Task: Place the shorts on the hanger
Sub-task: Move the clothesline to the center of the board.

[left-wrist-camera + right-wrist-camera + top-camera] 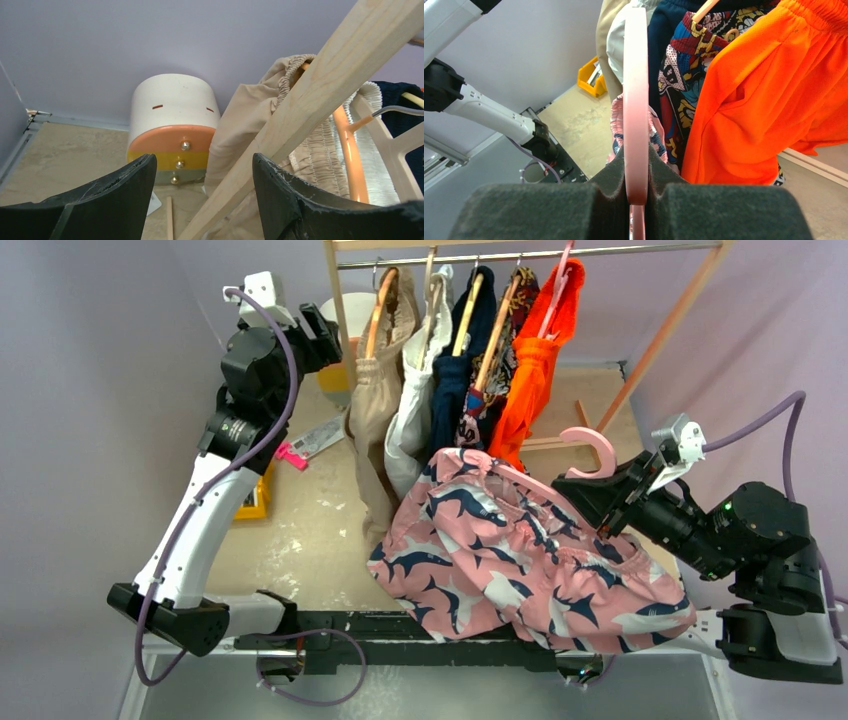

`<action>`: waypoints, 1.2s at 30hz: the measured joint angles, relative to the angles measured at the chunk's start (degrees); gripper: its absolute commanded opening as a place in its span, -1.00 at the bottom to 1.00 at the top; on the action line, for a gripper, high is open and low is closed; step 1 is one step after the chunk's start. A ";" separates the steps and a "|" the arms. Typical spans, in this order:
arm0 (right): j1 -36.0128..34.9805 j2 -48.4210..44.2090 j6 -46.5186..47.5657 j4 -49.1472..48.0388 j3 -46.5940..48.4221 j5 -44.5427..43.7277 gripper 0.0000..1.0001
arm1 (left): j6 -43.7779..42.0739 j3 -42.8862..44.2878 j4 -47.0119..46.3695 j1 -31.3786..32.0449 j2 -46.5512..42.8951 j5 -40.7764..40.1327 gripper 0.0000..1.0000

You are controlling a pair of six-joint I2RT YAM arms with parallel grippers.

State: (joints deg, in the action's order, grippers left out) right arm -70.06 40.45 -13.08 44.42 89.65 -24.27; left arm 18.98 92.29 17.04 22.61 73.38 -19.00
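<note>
Beige table (300,530) carries a yellow bin (255,502), pink-handled tool (305,446) and canister (172,115).

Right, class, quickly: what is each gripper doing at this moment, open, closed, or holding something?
Left gripper: open, gripping nothing.
Right gripper: closed on the pink hanger.

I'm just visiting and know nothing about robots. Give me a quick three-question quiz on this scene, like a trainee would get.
1. True or false: the left arm's fingers are closed on something.
2. What do the right arm's fingers clamp? A) a tan wooden hanger B) the large pink plastic hanger C) a white cloth
3. Fill in: the garment on the metal rail nearest the right arm is bright ____.
Key: 1 false, they stand open. 2 B. 3 orange.
</note>
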 measured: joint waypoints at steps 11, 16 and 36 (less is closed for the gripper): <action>0.00 -0.09 -0.11 0.35 0.00 0.02 -1.00 | 0.35 -4.24 -0.85 -0.20 -4.90 2.45 0.40; 0.00 -0.09 0.07 0.35 0.00 0.04 -1.00 | 0.20 -4.92 -1.22 -0.09 -9.42 3.56 0.39; 0.00 0.02 -0.81 0.33 -0.04 0.33 -1.00 | -0.76 -4.35 -3.28 -0.09 0.48 10.88 -0.02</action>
State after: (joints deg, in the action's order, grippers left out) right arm -70.06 40.47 -13.89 44.75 89.60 -23.94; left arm 18.22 87.94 13.76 22.52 73.87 -8.12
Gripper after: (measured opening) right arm 0.084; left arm 0.505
